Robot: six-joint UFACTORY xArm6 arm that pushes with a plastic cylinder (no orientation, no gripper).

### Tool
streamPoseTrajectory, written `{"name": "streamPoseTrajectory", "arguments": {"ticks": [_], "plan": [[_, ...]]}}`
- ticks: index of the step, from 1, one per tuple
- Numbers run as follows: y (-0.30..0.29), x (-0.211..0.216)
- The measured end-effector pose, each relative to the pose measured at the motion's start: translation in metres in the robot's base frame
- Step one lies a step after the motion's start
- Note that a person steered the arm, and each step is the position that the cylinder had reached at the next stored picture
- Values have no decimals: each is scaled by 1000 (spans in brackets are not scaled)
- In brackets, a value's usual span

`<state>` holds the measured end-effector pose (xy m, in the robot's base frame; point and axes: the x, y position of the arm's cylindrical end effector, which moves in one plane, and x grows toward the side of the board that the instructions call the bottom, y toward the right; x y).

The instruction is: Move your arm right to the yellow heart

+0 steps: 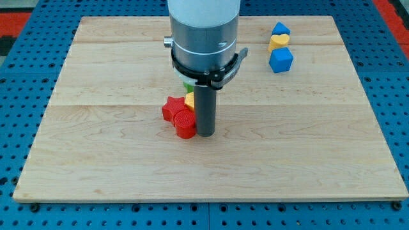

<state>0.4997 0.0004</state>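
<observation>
The yellow heart (pixel 278 42) lies near the view's top right, between a small blue block (pixel 280 29) above it and a blue cube (pixel 280 60) below it. My tip (pixel 205 133) rests on the board near its centre, far to the left of and below the heart. It stands right beside a red cylinder (pixel 185 124), and a red star (pixel 172 108) lies just left of that. A yellow block (pixel 190 100) and a green block (pixel 187 84) are mostly hidden behind the rod and arm.
The wooden board (pixel 307 147) lies on a blue pegboard surface (pixel 396 76). The arm's grey body (pixel 203 35) covers the top middle of the board.
</observation>
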Motion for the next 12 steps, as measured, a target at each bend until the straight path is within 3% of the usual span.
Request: {"name": "streamPoseTrajectory", "arguments": {"ticks": [2, 6, 9, 11, 12], "plan": [[98, -3], [136, -7], [237, -96], [263, -190], [225, -213]]}}
